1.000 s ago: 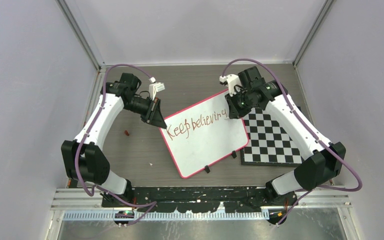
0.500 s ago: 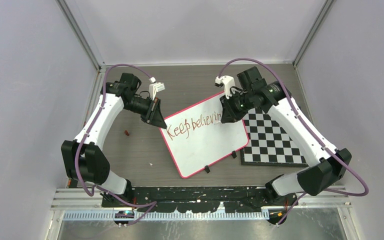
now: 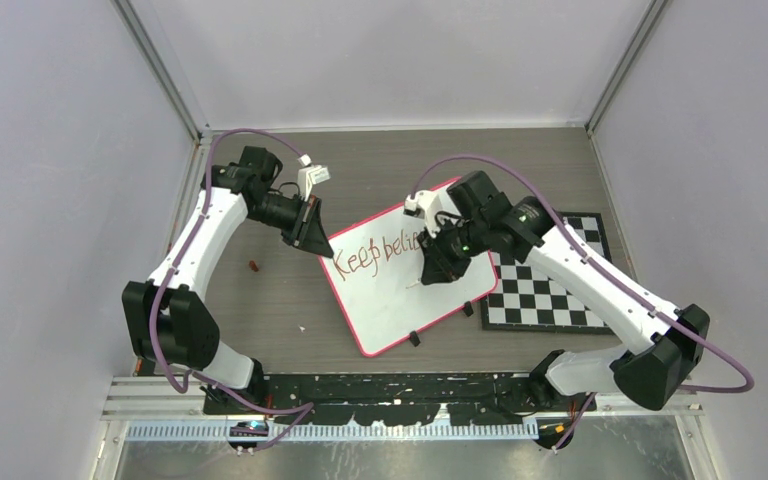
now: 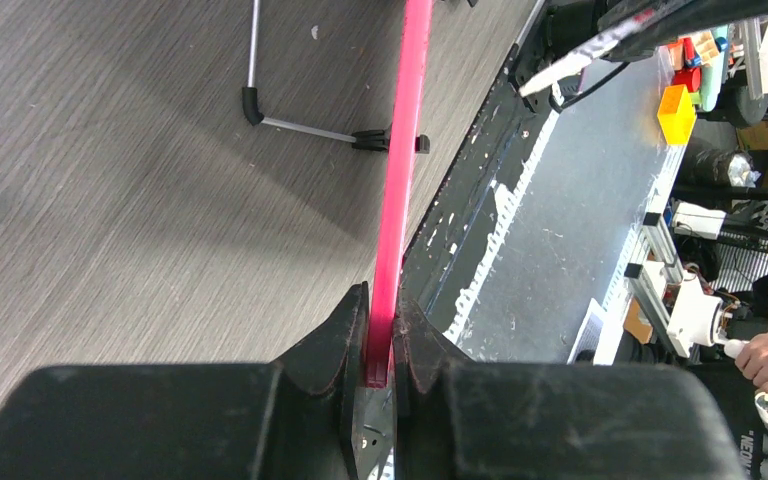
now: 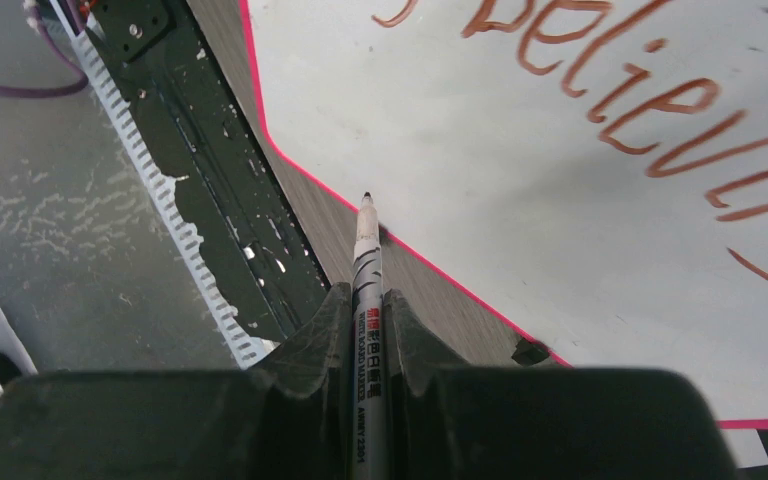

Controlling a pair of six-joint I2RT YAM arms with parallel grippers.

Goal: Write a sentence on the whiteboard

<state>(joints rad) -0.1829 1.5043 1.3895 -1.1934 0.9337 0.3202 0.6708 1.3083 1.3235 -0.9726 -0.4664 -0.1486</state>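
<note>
The whiteboard (image 3: pixel 390 305) lies slanted mid-table, white with a pink rim (image 4: pixel 401 190). My left gripper (image 3: pixel 323 249) is shut on the rim at its left corner (image 4: pixel 381 335). The sentence (image 3: pixel 370 256), in brownish-red marker, starts "Keep belie"; my right arm hides the end of it in the top view. The right wrist view shows "believin" (image 5: pixel 640 110) running off the frame. My right gripper (image 3: pixel 430 270) is shut on a white marker (image 5: pixel 367 265). Its tip (image 5: pixel 366 198) points at the blank area under the words. I cannot tell whether the tip touches.
A black-and-white checkered board (image 3: pixel 550 295) lies against the whiteboard's right side, partly under my right arm. A small red bit (image 3: pixel 253 265) and a white scrap (image 3: pixel 301 328) lie on the wooden table to the left. The black base rail (image 3: pixel 390 388) runs along the near edge.
My right arm has swung from the right end of the written line down and left to the board's middle, carrying the marker. The left arm and the board have not moved.
</note>
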